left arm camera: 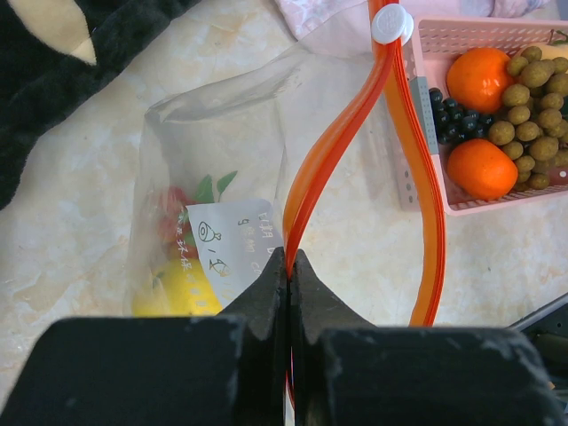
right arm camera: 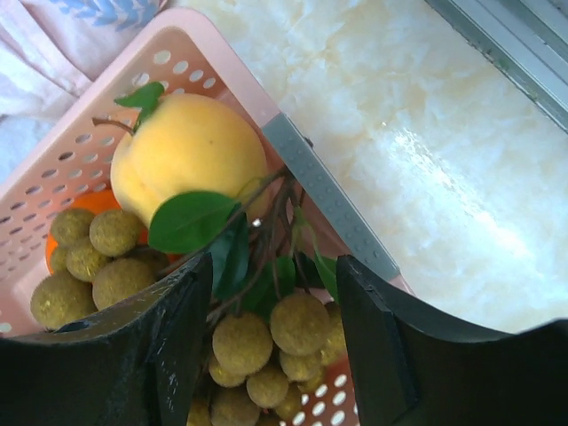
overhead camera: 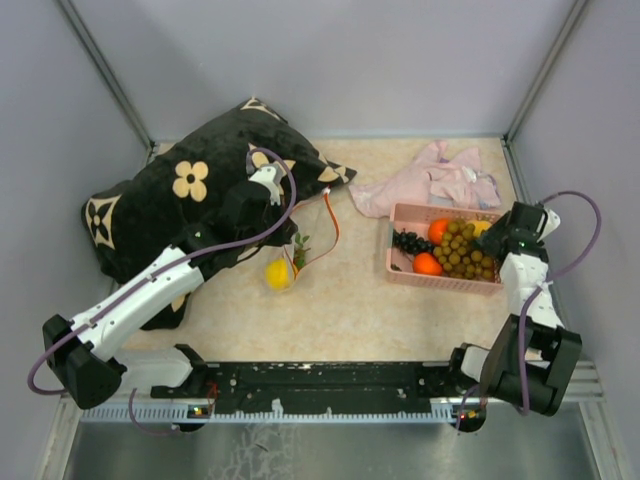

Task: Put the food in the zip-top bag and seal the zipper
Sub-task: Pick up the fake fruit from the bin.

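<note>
My left gripper is shut on the orange-red zipper of the clear zip-top bag and holds its mouth open above the table. A white slider sits at the strip's far end. A yellow lemon and a strawberry lie inside the bag. In the top view the bag hangs below the left gripper. My right gripper is open, its fingers either side of the brownish-green grape bunch in the pink basket, beside a yellow fruit.
The pink basket at the right also holds two orange fruits and dark grapes. A black flowered pillow lies at the back left. A pale pink cloth lies behind the basket. Grey walls close in both sides.
</note>
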Action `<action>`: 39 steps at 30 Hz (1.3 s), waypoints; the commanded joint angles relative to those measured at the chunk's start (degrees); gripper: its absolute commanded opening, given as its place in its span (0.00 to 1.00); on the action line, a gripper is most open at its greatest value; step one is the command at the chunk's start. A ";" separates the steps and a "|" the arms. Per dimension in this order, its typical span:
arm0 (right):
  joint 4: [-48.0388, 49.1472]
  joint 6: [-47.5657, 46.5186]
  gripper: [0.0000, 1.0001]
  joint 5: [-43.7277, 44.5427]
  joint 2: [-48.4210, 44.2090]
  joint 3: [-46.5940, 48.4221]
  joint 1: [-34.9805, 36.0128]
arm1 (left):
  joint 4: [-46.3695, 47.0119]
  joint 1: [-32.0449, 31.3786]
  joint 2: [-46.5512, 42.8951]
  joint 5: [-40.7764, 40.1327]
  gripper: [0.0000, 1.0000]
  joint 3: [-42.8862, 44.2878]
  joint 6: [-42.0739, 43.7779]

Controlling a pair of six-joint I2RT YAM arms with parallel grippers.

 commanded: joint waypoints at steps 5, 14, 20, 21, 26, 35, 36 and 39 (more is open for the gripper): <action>13.35 6.83 0.57 -1.13 4.41 -2.92 -1.15 | 1.76 0.42 -1.07 0.51 0.00 -0.52 0.46; 18.93 7.15 0.63 -4.33 10.18 -5.80 -1.21 | 1.76 0.59 -0.92 0.44 0.00 -0.52 0.51; 22.17 3.60 0.50 -7.17 11.08 -7.19 -1.34 | 1.76 0.69 -0.80 0.78 0.00 -0.52 0.40; 22.48 2.97 0.42 -7.68 11.33 -7.21 -1.48 | 1.76 0.69 -0.81 0.81 0.00 -0.59 0.46; 23.07 0.85 0.20 -10.48 10.23 -7.30 -1.56 | 1.76 0.69 -0.81 0.71 0.00 -0.54 0.46; 17.00 -2.89 0.00 -11.27 0.12 -5.03 -1.57 | 1.76 0.94 -0.81 0.80 0.00 -0.57 0.37; 16.64 -3.01 0.00 -11.43 -1.07 -4.99 -1.57 | 1.76 1.01 -0.80 0.82 0.00 -0.54 0.37; 15.17 -3.50 0.00 -11.65 -4.68 -4.63 -1.57 | 1.76 1.04 -0.89 0.80 0.00 -0.52 0.37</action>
